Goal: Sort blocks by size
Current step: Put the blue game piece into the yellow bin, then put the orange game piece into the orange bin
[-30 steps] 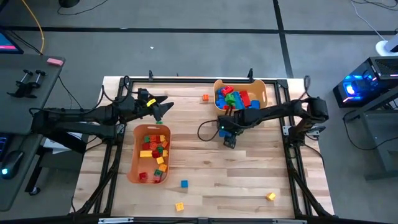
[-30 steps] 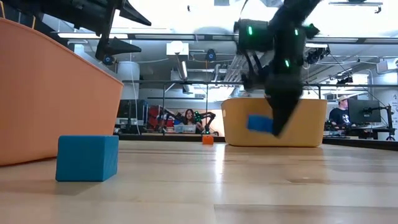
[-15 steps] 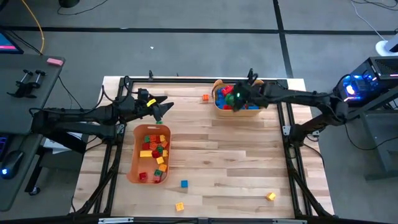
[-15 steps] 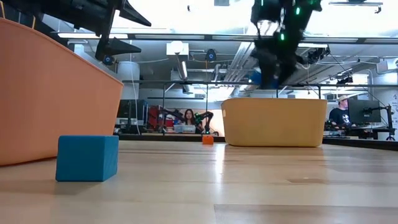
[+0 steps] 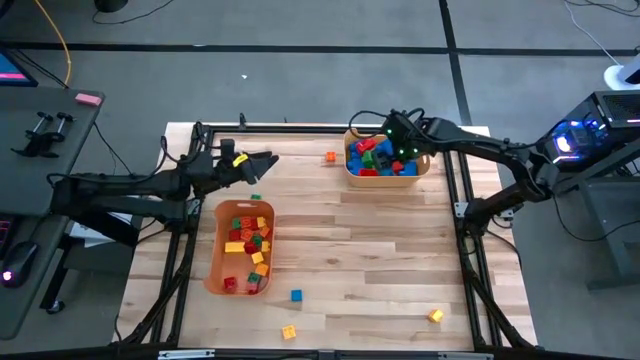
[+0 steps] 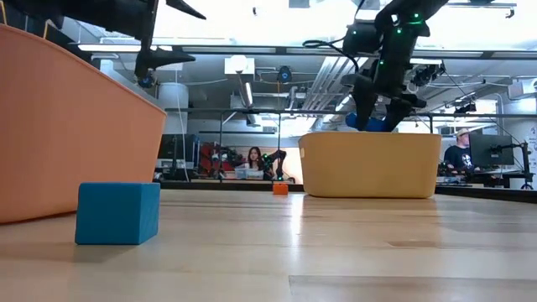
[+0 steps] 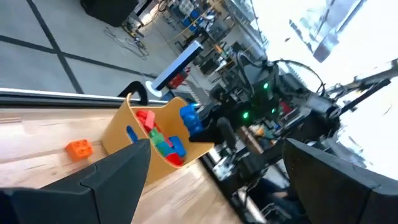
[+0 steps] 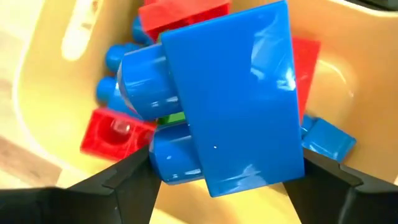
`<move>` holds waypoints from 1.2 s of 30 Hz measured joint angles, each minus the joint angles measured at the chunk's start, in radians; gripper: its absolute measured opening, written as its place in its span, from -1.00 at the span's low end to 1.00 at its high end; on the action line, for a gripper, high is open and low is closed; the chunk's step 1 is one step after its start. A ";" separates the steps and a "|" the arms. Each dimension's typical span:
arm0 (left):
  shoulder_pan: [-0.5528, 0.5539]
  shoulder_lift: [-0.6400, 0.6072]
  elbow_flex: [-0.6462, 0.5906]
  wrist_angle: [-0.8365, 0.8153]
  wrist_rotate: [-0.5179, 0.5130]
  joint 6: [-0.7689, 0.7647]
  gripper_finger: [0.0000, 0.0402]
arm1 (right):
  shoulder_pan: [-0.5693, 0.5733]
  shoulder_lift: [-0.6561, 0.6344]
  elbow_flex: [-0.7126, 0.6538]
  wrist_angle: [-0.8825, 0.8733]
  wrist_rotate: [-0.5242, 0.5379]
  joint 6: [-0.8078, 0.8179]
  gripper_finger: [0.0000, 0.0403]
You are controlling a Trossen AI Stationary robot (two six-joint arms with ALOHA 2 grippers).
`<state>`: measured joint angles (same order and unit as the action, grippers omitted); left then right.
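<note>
Wooden table (image 5: 380, 250) carries small blocks (image 5: 295, 295) at its near edge and in one orange bin (image 5: 215, 270). Left gripper (image 5: 262, 165) hovers wide open, empty. Farther, right gripper (image 5: 398, 140) clamps a blue block (image 8: 230, 99) over the larger-block bin (image 5: 385, 180).

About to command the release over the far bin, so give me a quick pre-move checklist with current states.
1. Right gripper shut on the large blue studded plastic brick: ok.
2. Brick over the pale orange plastic bin at the far edge, not the table: ok in the high view.
3. Brick above the bin's rim: ok in the low view.
4. Bin holds only large bricks: ok as far as seen; red, blue and green ones show.
5. Left gripper open, empty, clear of that bin: ok.
6. Room under the brick for a flat landing: cannot tell.
</note>
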<state>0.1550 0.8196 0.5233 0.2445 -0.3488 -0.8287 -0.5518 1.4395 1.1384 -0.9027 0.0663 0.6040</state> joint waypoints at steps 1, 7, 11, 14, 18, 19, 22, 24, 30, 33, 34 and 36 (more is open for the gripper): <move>0.009 0.006 0.003 0.006 0.006 -0.008 0.75 | -0.001 0.000 0.003 -0.003 -0.004 -0.021 0.46; 0.105 0.122 0.106 -0.006 0.134 0.009 0.75 | -0.018 0.000 0.025 -0.015 -0.038 -0.076 0.46; 0.166 0.255 0.222 -0.015 0.235 0.092 0.75 | -0.018 -0.001 0.026 -0.012 -0.036 -0.063 0.46; 0.201 0.365 0.315 -0.013 0.305 0.147 0.75 | -0.018 0.000 0.026 0.012 -0.031 -0.066 0.46; 0.223 0.505 0.420 -0.020 0.399 0.190 0.75 | -0.018 -0.001 0.026 0.047 -0.003 -0.105 0.46; 0.226 0.535 0.442 -0.021 0.423 0.200 0.75 | -0.018 -0.001 0.026 0.044 -0.014 -0.122 0.46; 0.226 0.610 0.495 -0.049 0.450 0.220 0.75 | -0.012 -0.001 0.026 0.021 -0.018 -0.167 0.46; 0.225 0.651 0.519 -0.068 0.452 0.238 0.75 | -0.005 -0.001 0.026 -0.009 0.029 -0.181 0.50; 0.228 0.730 0.545 -0.068 0.454 0.257 0.75 | -0.003 -0.001 0.026 -0.079 0.139 -0.186 0.74; 0.234 0.753 0.550 -0.068 0.455 0.257 0.75 | -0.002 -0.001 0.026 -0.078 0.135 -0.182 0.86; 0.237 0.759 0.550 -0.067 0.455 0.257 0.75 | -0.002 -0.001 0.026 -0.079 0.118 -0.172 0.89; 0.241 0.768 0.550 -0.069 0.455 0.252 0.75 | -0.004 -0.001 0.026 -0.079 0.064 -0.168 0.93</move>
<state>0.3964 1.5877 1.0733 0.1756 0.1058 -0.5771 -0.5559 1.4387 1.1645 -0.9820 0.1303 0.4363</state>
